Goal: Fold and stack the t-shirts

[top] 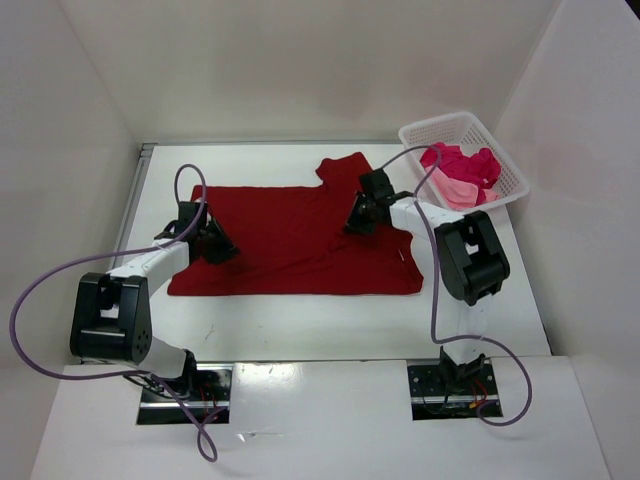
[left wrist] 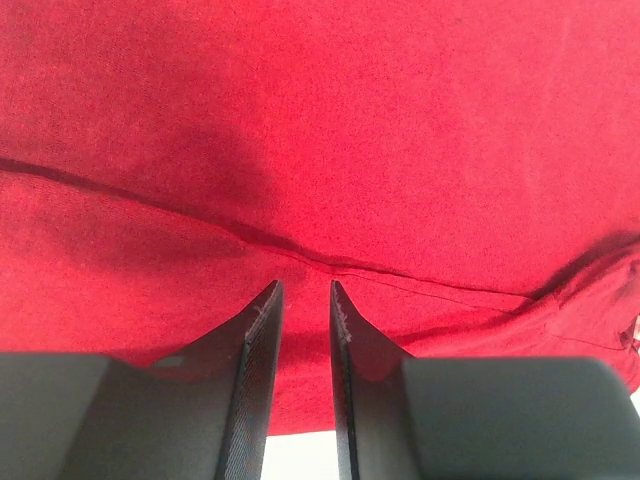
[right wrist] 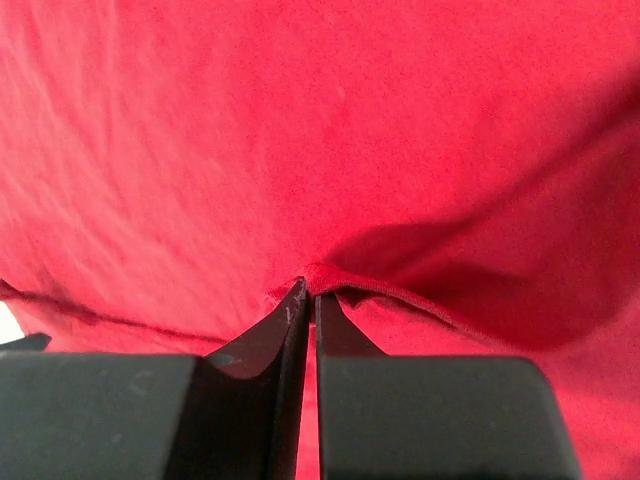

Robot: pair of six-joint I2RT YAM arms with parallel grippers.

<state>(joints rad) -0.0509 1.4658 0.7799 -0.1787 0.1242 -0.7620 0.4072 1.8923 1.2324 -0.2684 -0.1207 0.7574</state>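
A dark red t-shirt (top: 290,240) lies spread flat across the table, one sleeve pointing to the back. My left gripper (top: 222,250) rests over its left part. Seen from the left wrist, the gripper (left wrist: 305,285) is open by a narrow gap above a seam in the cloth (left wrist: 400,150), with nothing between the jaws. My right gripper (top: 355,225) sits near the shirt's upper right. The right wrist view shows it (right wrist: 308,290) shut on a raised ridge of the red fabric (right wrist: 250,150). A light pink t-shirt (top: 455,190) and a magenta t-shirt (top: 465,160) lie crumpled in the basket.
A white lattice basket (top: 440,122) stands at the back right corner of the table. White walls close in the table on the left, back and right. Bare white tabletop (top: 300,325) shows between the shirt's near hem and the arm bases.
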